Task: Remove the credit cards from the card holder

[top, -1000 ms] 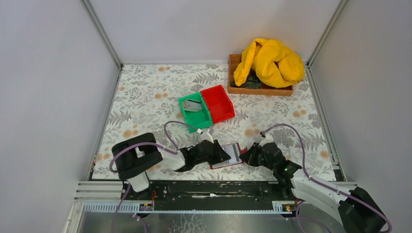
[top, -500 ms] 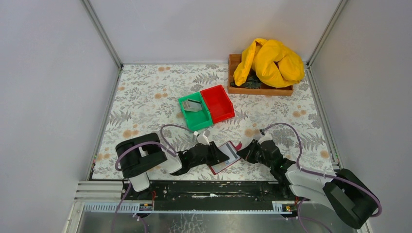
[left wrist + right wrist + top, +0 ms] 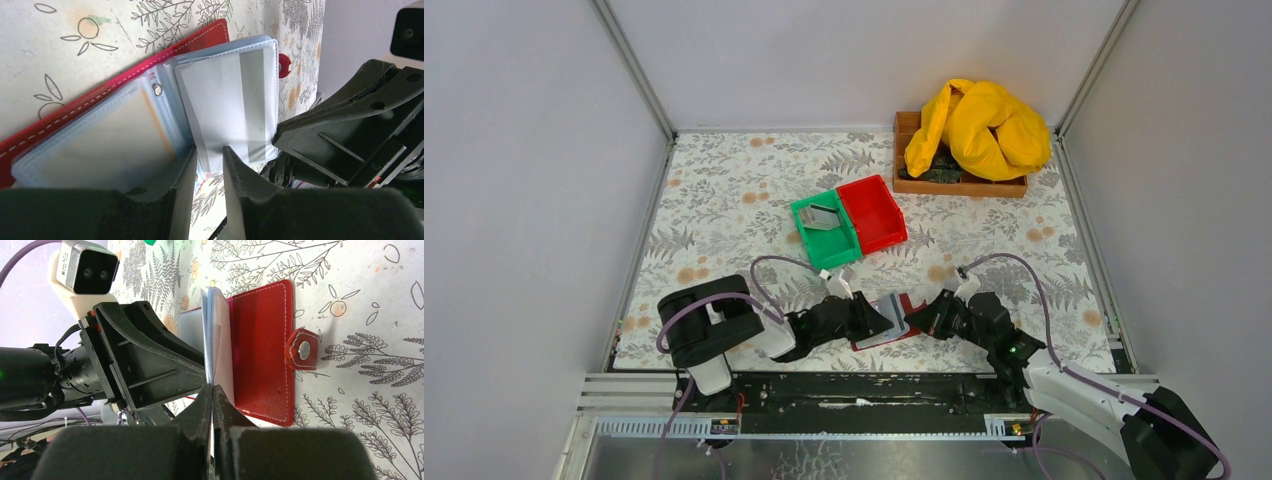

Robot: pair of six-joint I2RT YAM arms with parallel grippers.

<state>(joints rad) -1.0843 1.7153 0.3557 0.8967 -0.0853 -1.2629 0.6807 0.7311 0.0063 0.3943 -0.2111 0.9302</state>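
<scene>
Black plastic fingers of both arms meet low at the near edge of the floral table cover point(image 3: 724, 190), one from each side of the card holder point(image 3: 891, 316). The holder lies open between them with its clear sleeves partly raised. The left gripper point(image 3: 208, 152) has its jaws drawn in to a narrow slit, with the lower edge of a sleeve in view between the tips but not gripped. That sleeve carries a white-grey card point(image 3: 225, 105) with a dark stripe, and the sleeve beside it shows a pale card point(image 3: 115, 135) with a tan edge, so both sit inside the holder. The right gripper point(image 3: 212, 389) is closed tight, its fingertips pressed on the rim of a thin leaf standing up from the open holder; whether that leaf is a card or only its plastic pocket cannot be told. Just past the leaf the holder's red flap lies flat, its snap tab point(image 3: 301, 350) sticking out over the floral print. Farther back, near the middle of the table, a green bin point(image 3: 834, 245) and a red bin point(image 3: 872, 215) stand touching side by side, and a grey card point(image 3: 824, 217) lies in the green one. At the far right a wooden tray point(image 3: 959, 186) holds a heaped yellow cloth point(image 3: 979, 125).
</scene>
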